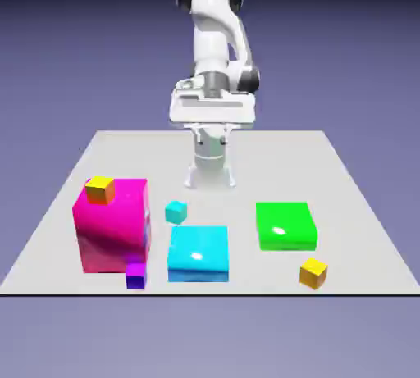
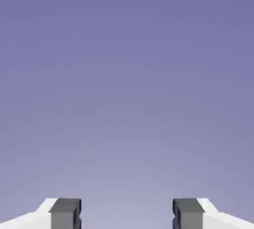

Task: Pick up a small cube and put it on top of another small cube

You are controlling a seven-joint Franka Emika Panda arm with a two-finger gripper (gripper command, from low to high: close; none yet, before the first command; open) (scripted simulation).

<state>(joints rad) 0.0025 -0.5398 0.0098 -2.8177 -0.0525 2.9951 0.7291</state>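
Observation:
The small cyan cube (image 1: 175, 211) rests on the table (image 1: 336, 163), just behind the large flat cyan block (image 1: 198, 253). Other small cubes are an orange one (image 1: 100, 189) on top of the big magenta block (image 1: 112, 225), a purple one (image 1: 136, 275) at that block's front corner, and a second orange one (image 1: 312, 272) at the front right. My gripper (image 1: 211, 136) hangs high near the robot's base, well behind the cyan cube. In the hand view the gripper (image 2: 127, 214) is open with nothing between its grey fingertips (image 2: 65, 212), and only backdrop shows.
A flat green block (image 1: 285, 225) lies on the exterior view's right, behind the second orange cube. The tall magenta block stands on the left, close to the cyan cube's left side.

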